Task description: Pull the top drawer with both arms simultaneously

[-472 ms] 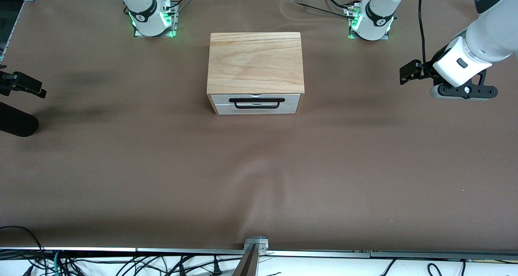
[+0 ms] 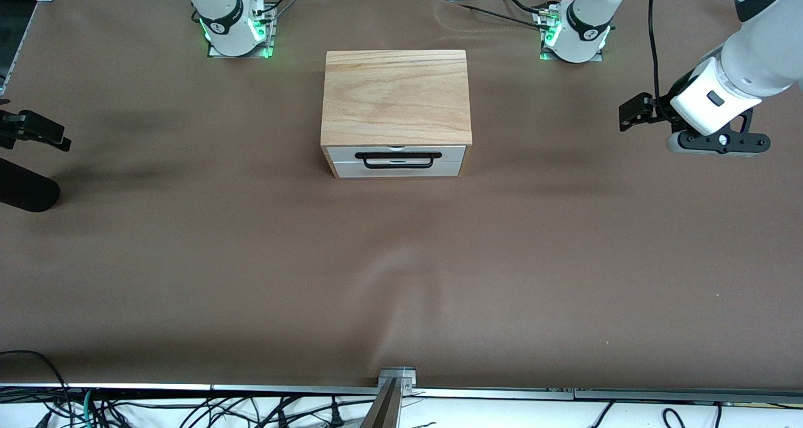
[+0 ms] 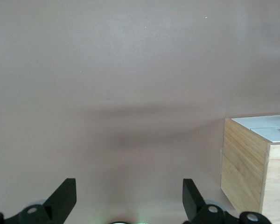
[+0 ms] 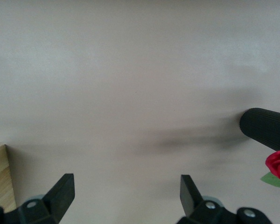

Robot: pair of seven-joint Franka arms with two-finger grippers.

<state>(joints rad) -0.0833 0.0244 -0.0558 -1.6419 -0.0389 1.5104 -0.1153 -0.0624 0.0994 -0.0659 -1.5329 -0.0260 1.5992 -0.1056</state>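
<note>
The oak box (image 2: 395, 95) stands mid-table. Its top drawer (image 2: 448, 151) is closed, with a white front and a wide black wire handle (image 2: 397, 155); the lower white front (image 2: 439, 169) is below it. The left arm's hand (image 2: 715, 123) hovers over the cloth at the left arm's end of the table, well apart from the box. The left gripper (image 3: 128, 186) is open and empty, and the box (image 3: 245, 163) shows at that view's edge. The right arm's hand (image 2: 34, 130) is at the right arm's end, mostly out of view. The right gripper (image 4: 126, 184) is open and empty.
Brown cloth (image 2: 401, 265) covers the table. A black ribbed cylinder (image 2: 25, 192) stands at the right arm's end; it also shows in the right wrist view (image 4: 266, 127) with a red flower (image 4: 279, 165) beside it. The arm bases (image 2: 232, 29) (image 2: 574, 36) stand along the table's edge farthest from the front camera.
Both hands have shifted only very slightly. The box and its drawer have not moved.
</note>
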